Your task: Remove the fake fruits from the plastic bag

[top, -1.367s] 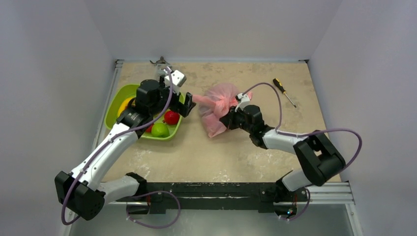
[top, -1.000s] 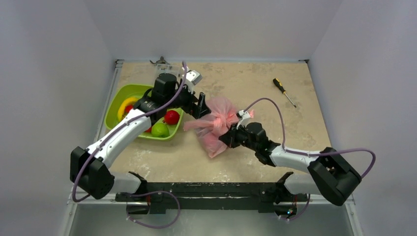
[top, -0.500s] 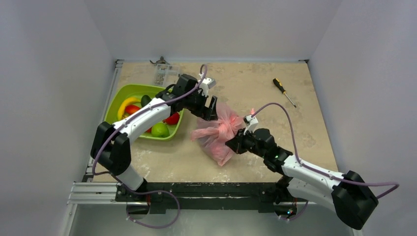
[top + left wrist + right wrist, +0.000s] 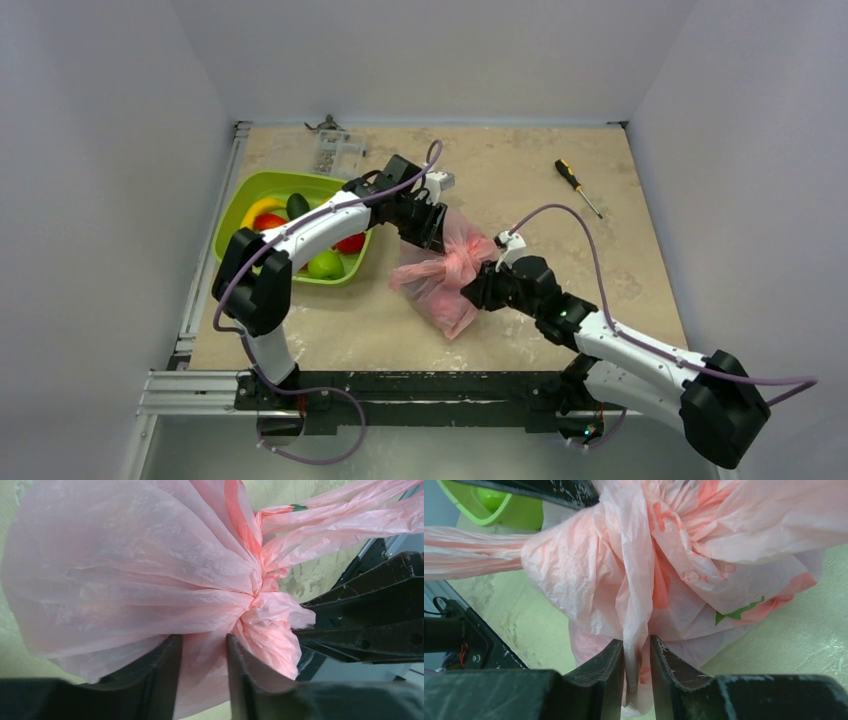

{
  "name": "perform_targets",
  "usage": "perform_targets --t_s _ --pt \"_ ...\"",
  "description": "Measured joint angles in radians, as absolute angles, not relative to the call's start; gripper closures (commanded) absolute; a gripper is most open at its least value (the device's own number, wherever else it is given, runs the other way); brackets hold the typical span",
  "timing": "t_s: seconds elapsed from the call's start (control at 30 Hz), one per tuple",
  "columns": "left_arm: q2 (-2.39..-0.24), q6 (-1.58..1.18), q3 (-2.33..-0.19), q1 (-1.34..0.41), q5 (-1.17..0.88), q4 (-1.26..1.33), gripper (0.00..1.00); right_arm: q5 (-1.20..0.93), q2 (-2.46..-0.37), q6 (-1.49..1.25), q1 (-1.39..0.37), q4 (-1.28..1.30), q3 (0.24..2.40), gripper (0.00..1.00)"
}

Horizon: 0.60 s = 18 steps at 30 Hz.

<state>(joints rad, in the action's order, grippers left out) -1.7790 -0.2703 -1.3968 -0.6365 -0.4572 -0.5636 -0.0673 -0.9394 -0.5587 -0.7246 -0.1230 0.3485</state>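
The pink plastic bag (image 4: 445, 268) lies knotted in the middle of the table, and its contents do not show through. My left gripper (image 4: 428, 222) is at its far top, closing on a bunch of plastic (image 4: 202, 642) just beside the knot (image 4: 260, 595). My right gripper (image 4: 478, 290) is at the bag's right side, slightly open, with a twisted fold (image 4: 636, 647) hanging loosely between its fingers. Fake fruits lie in the lime-green tray (image 4: 236, 200): a banana (image 4: 257, 210), a red one (image 4: 350, 242), a green one (image 4: 325, 264) and a dark green one (image 4: 297, 204).
A screwdriver (image 4: 578, 187) lies at the back right. A small clear box (image 4: 336, 151) stands at the back, behind the tray. The tray sits along the left edge, its corner (image 4: 489, 505) showing in the right wrist view.
My left arm swung right from the tray to the bag and its jaws narrowed on the plastic. My right gripper pulled the bag nearer, then its jaws parted a little.
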Motion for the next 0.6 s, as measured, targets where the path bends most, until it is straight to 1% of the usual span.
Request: perform_targets --t_s 0.1,0.17,0.37,0.6 --pt "-1.781 -0.268 -1.404 -0.638 -0.479 -0.585 0.91 -0.046 -0.939 -0.555 -0.725 -0.068 0.399 0.69" --pt "-1.781 -0.266 -1.406 -0.638 -0.490 -0.590 1.00 -0.038 -0.933 -0.550 -0.725 -0.042 0.431 0.65" --pt "-1.780 -0.259 -1.406 -0.638 -0.494 -0.595 1.00 -0.018 -0.912 -0.530 -0.725 0.034 0.545 0.57" --pt "-1.767 -0.260 -1.406 -0.638 -0.496 -0.593 1.00 0.009 -0.989 -0.511 -0.725 0.045 0.659 0.56"
